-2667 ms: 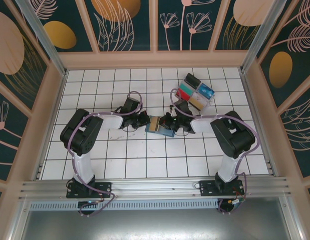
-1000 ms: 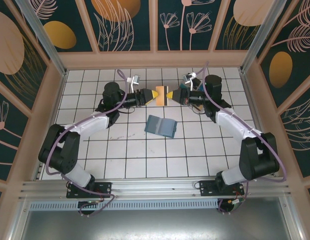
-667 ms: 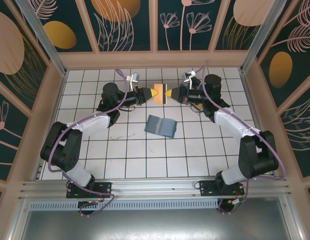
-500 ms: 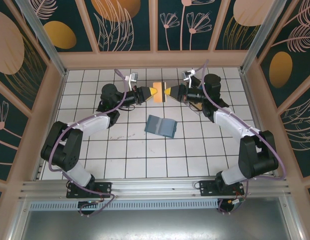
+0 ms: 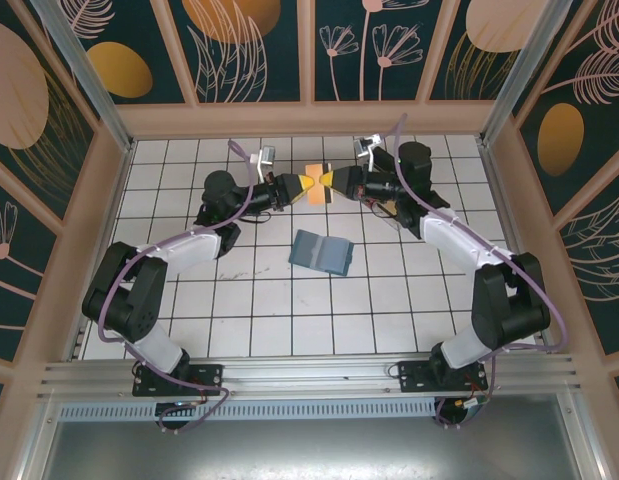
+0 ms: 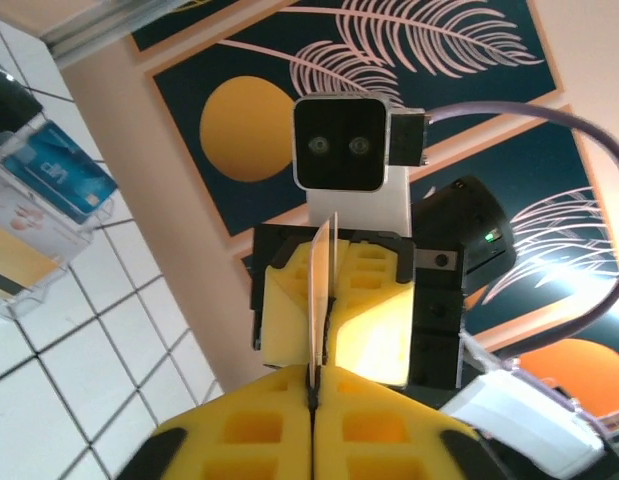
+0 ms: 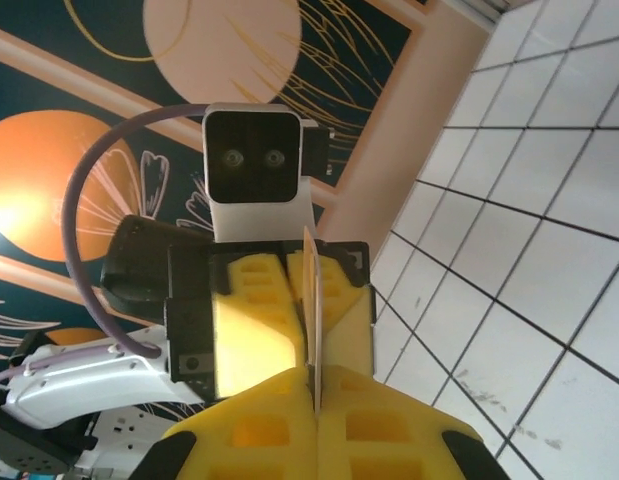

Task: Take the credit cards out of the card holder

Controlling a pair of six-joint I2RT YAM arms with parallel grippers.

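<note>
The teal-blue card holder lies open on the tiles in the middle of the table, with neither gripper near it. Raised above the back of the table, my left gripper and right gripper meet tip to tip. Between them is one pale credit card. In the left wrist view the credit card stands edge-on, with my left gripper shut on its near end. In the right wrist view the credit card runs into my shut right gripper. The second card is out of view.
A clear compartment tray holding a blue card stands at the back right, beneath my right arm. The back wall rail is close behind the raised grippers. Open tiles surround the holder.
Both grippers rose from the holder on the table to the back middle. Over the last half second my right gripper has moved left and closed on the card, with my left gripper still holding it.
</note>
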